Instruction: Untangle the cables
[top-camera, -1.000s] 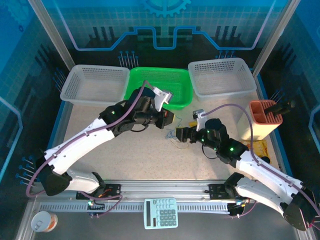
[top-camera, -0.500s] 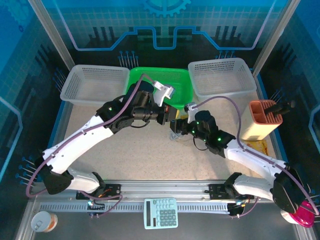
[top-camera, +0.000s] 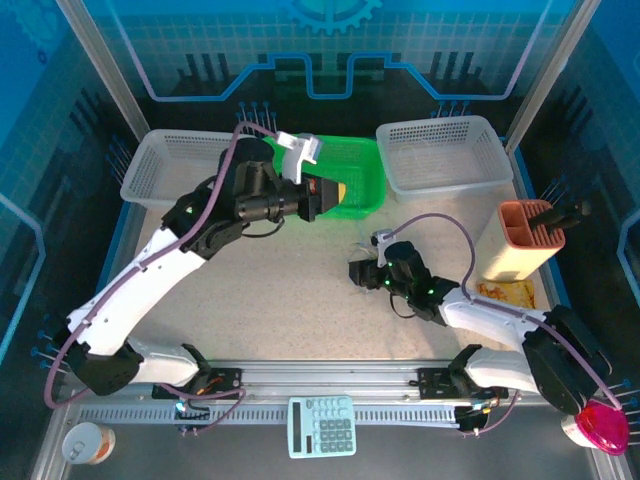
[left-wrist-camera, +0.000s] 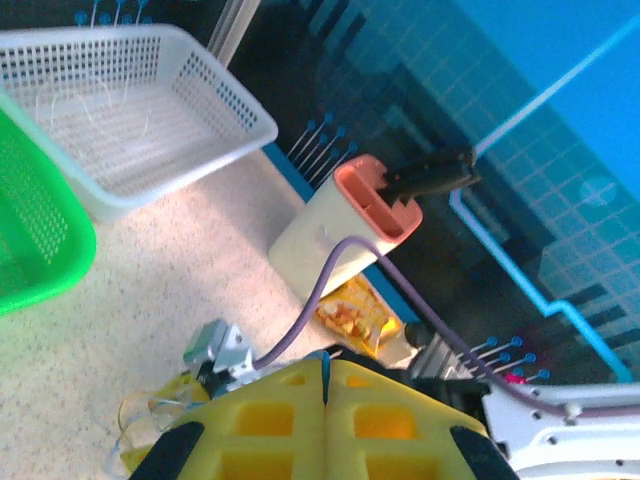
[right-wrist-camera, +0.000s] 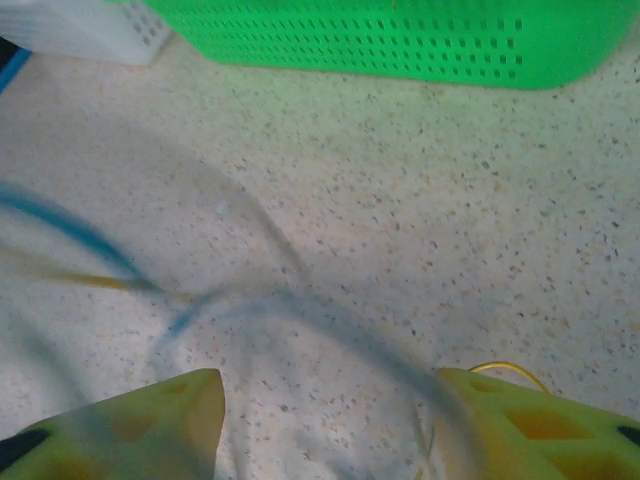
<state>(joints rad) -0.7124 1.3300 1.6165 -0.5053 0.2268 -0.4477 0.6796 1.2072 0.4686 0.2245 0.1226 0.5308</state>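
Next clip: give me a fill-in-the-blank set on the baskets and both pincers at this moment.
1. The middle basket of the three is coloured ___.
2. The left pincer has its yellow fingers pressed ___.
3. The right pincer stands ___ among the blurred cables above the table.
Missing words: green; together; open.

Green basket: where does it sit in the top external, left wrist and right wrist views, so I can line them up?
Top external: green basket at upper centre, on the far side of the speckled tabletop.
Left wrist: green basket cut off by the left edge, mid-height.
Right wrist: green basket along the top edge, its perforated wall facing the camera.
Shared landmark: the speckled tabletop below the basket.
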